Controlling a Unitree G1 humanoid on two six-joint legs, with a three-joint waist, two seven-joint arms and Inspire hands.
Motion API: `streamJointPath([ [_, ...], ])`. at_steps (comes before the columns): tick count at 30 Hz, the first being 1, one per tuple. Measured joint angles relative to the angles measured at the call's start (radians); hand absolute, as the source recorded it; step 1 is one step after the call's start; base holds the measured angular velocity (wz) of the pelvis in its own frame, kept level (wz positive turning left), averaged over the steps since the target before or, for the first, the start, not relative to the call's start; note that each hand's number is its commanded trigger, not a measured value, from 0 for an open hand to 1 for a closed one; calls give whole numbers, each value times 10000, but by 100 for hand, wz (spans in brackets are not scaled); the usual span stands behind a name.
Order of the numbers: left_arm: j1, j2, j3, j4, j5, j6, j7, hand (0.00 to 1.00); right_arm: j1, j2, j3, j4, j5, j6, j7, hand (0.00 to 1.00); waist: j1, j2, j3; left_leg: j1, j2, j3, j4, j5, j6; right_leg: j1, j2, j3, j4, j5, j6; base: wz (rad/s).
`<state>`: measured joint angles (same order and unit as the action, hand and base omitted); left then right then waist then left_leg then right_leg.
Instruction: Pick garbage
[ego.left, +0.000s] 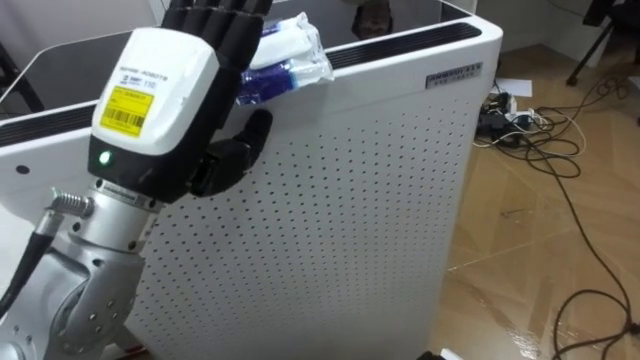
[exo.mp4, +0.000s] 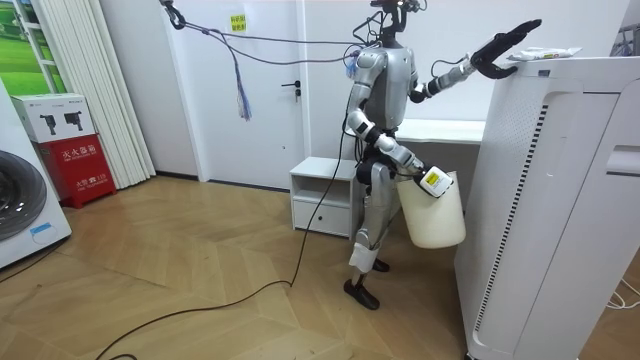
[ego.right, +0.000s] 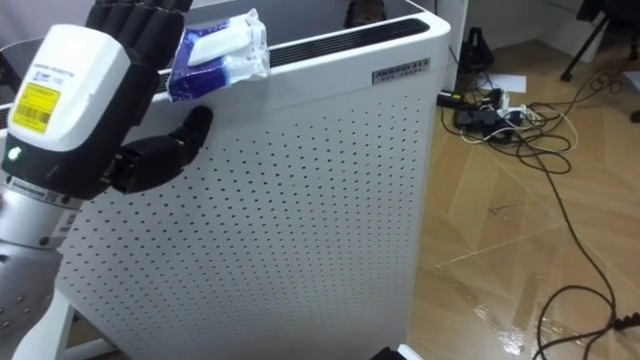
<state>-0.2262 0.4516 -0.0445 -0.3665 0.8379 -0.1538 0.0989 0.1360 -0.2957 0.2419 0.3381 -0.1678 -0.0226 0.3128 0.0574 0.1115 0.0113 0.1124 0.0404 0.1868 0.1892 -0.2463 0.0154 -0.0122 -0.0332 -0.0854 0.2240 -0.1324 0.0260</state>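
- Left eye view, left side: the left hand (ego.left: 165, 100) is held up against a tall white appliance (ego.left: 350, 200). Its fingers are stretched over the top edge, and the thumb is spread apart from them on the perforated side panel.
- Just right of those fingers, a white and blue plastic wrapper (ego.left: 285, 58) is seen lying on the appliance's top edge, its left end against the fingers.
- Further right, a tangle of cables (ego.left: 530, 125) is spread on the wooden floor (ego.left: 560, 260).
- Room view, from its left: a washing machine (exo.mp4: 20, 200) and a red box (exo.mp4: 75, 165) are set by the wall, well apart from the robot.
- In the middle, the robot is seen standing upright beside the appliance, with a low white cabinet (exo.mp4: 320, 195) just to the room view's left of it.
- The right hand (exo.mp4: 432, 181) is held at a white bucket (exo.mp4: 435, 215) by the hip. Its fingers are nearly closed.
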Motion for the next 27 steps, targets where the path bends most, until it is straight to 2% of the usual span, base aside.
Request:
streamJointPath([
  [17,-3,16,-9,-15,-9,175,-1075,0,-3,-54,9,2,1,19,47,100,15,131,-8,-18,-16,17,10,0,0,-23,9,14,7,7,-8,0],
  [27,-4,104,-15,-11,-9,400,-1512,0,-2,-155,9,6,25,19,-266,100,19,320,-36,28,-43,40,-3,10,-11,3,32,40,-13,32,-20,0],
])
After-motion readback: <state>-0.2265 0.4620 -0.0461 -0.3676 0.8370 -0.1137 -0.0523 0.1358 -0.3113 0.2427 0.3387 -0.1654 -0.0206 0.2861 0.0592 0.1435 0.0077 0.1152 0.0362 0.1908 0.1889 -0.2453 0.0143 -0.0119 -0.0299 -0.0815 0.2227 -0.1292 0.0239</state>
